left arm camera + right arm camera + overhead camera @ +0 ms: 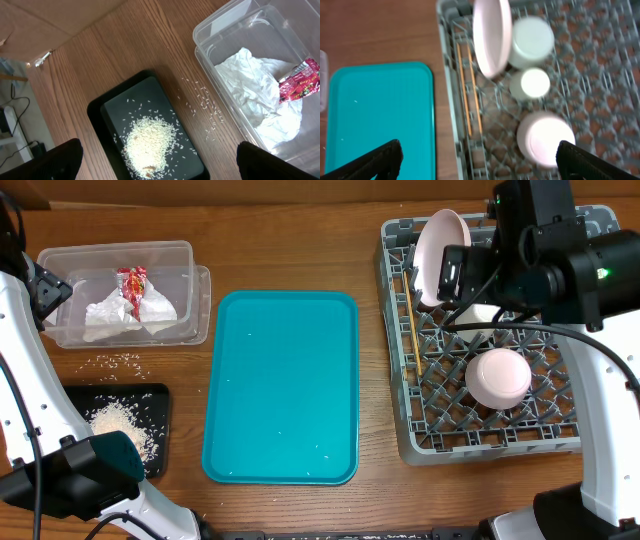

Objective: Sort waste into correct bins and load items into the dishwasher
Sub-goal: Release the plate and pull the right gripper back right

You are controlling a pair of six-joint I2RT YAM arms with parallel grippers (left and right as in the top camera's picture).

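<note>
Robotics lab bench, wooden table [280, 240], grey dish rack [480, 448], white robot arms [610, 440]

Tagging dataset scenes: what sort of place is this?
Probably a lab tabletop staged as a dish-clearing station, not a real kitchen: a grey dish rack sits directly on a wooden table, beside a teal serving tray and a clear plastic tub holding a crumpled napkin.

The overhead view is bright and evenly lit from above, sharp across the wooden table [300, 240], with soft short shadows and a faint sheen on the teal tray [280, 380]. The left wrist view is crisp, and light glints off the clear tub [215, 25]. Motion blur smears the right wrist view, softening the dish rack [600, 65] and chopsticks [467, 85].
</note>
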